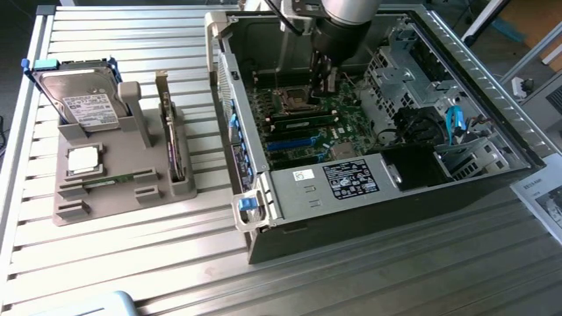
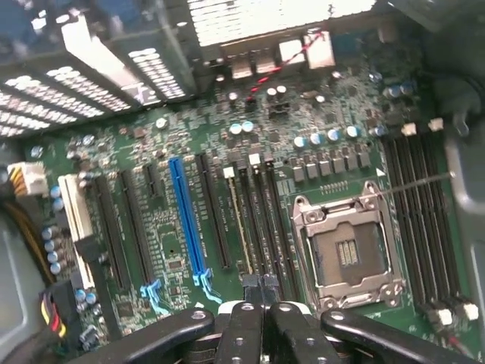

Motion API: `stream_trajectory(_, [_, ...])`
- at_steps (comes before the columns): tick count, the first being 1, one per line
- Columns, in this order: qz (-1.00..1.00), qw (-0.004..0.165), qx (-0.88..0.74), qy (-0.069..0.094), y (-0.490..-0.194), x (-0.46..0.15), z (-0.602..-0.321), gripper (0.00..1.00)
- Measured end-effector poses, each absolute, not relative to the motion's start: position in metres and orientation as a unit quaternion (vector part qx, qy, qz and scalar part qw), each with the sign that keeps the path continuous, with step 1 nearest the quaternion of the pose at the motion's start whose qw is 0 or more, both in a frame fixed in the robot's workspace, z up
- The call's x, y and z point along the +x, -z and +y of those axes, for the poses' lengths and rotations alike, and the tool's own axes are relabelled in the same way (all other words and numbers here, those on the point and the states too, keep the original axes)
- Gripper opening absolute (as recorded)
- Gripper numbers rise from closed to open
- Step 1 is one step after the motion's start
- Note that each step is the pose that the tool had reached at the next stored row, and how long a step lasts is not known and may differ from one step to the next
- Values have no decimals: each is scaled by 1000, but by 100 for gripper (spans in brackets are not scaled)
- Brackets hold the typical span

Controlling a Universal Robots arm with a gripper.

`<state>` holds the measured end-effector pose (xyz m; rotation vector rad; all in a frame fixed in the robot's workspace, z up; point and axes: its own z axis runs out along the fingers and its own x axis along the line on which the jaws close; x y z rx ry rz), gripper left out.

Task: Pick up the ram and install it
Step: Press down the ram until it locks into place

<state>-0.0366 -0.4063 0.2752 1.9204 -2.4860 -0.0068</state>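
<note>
The ram (image 1: 120, 178), a slim green stick, lies flat in a slot of the grey holder (image 1: 105, 197) on the exterior view's left. My gripper (image 1: 325, 84) is far from it, reaching down inside the open computer case (image 1: 290, 191) over the green motherboard (image 1: 351, 122). In the wrist view the gripper (image 2: 262, 292) is shut, its black fingertips pressed together with nothing visible between them. It hovers above the dark slots (image 2: 258, 220) between the blue slot (image 2: 189, 220) and the empty CPU socket (image 2: 348, 250). Black memory slots (image 2: 428, 220) with white latches lie beyond the socket.
The holder also carries a hard drive (image 1: 83, 99), a square silver chip (image 1: 83, 160) and an upright expansion card (image 1: 173, 141). Inside the case, a metal drive cage (image 1: 404, 72), a black fan (image 1: 412, 125) and a blue cable (image 1: 454, 122) crowd the exterior view's right.
</note>
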Motion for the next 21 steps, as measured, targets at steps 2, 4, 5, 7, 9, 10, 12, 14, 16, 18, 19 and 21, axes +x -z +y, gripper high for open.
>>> stream_trajectory(2, [-810, 0, 587, 2, -275, -37, -406, 10])
stream_trajectory(4, [-830, 0, 557, 2, -274, -37, -406, 10])
stream_trajectory(5, [-841, 0, 540, 2, -273, -37, -406, 10])
stream_trajectory(7, [-856, 0, 517, 2, -273, -37, -406, 10])
stream_trajectory(9, [-873, 0, 487, 2, -272, -37, -406, 10])
stream_trajectory(10, [-882, 0, 472, 2, -272, -37, -406, 10])
stream_trajectory(12, [-891, 0, 453, 2, -271, -37, -406, 10])
stream_trajectory(14, [-904, 0, 428, 2, -271, -37, -406, 10])
stream_trajectory(16, [-919, 0, 394, 2, -270, -37, -406, 10])
stream_trajectory(18, [-930, 0, 367, 2, -269, -37, -406, 10])
stream_trajectory(19, [-934, 0, 357, 2, -269, -37, -406, 10])
stream_trajectory(21, [-943, -1, 332, 2, -268, -37, -406, 10])
